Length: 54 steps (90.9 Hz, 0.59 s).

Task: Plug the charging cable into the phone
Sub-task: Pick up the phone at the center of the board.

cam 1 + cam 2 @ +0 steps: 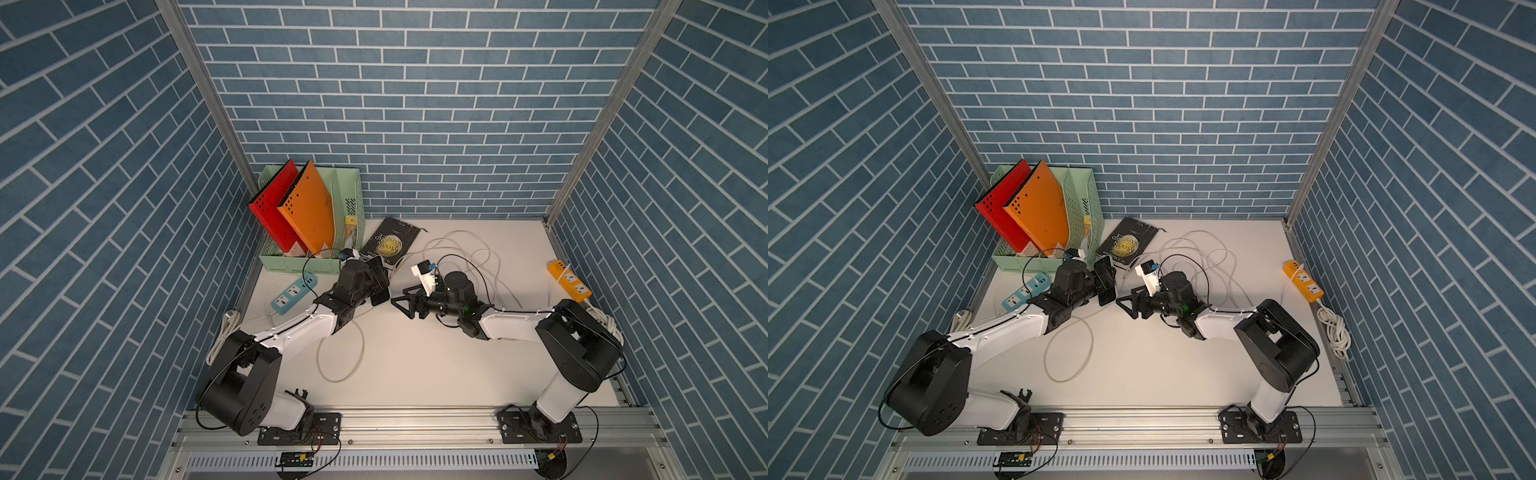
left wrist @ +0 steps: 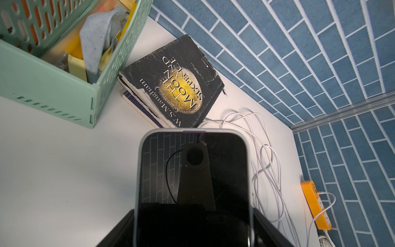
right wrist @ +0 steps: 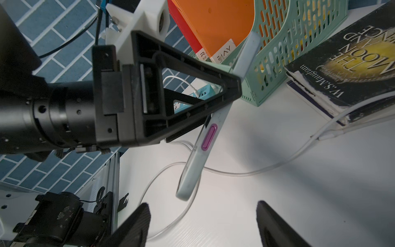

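My left gripper point(image 2: 193, 231) is shut on the phone point(image 2: 193, 171), which has a dark screen and a pale case and is held off the table with its top towards the book. In the right wrist view the phone point(image 3: 205, 149) shows edge-on, with a magenta side button. In both top views the left gripper point(image 1: 379, 282) point(image 1: 1106, 280) faces my right gripper point(image 1: 401, 307) point(image 1: 1127, 307) a short gap away. The right gripper point(image 3: 203, 224) is open, with nothing between its fingers. The white charging cable point(image 3: 245, 173) lies on the table, its plug end point(image 3: 327, 135) beside the book.
A green file rack point(image 1: 299, 266) with red and orange folders stands at the back left. A black book point(image 1: 390, 241) lies beside it. A blue power strip point(image 1: 293, 295) lies left and an orange one point(image 1: 569, 286) right. Tangled white cables point(image 1: 457, 249) lie behind the right gripper, and a cable loop point(image 1: 340, 365) lies centre-front.
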Tool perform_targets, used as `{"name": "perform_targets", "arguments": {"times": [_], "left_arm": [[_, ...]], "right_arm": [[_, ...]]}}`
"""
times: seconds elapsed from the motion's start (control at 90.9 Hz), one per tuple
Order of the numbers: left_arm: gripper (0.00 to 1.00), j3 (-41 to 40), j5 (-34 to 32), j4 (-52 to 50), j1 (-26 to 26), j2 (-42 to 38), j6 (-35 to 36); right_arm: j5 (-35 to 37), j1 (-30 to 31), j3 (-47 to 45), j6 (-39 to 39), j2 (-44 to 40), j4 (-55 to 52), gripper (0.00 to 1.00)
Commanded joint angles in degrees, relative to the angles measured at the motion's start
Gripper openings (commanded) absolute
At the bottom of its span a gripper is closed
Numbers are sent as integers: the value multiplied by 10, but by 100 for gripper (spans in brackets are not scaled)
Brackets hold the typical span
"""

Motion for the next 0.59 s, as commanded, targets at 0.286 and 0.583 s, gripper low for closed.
{"name": "perform_targets", "arguments": {"times": [0.286,0.583], "left_arm": [[50,-4,19,39,-6,4,14],[61,-10,25,39,-6,-8,20]], "right_arm": [[-36,7,106,61,103,-16,64],[-47,7,135,86,131,2,6]]}}
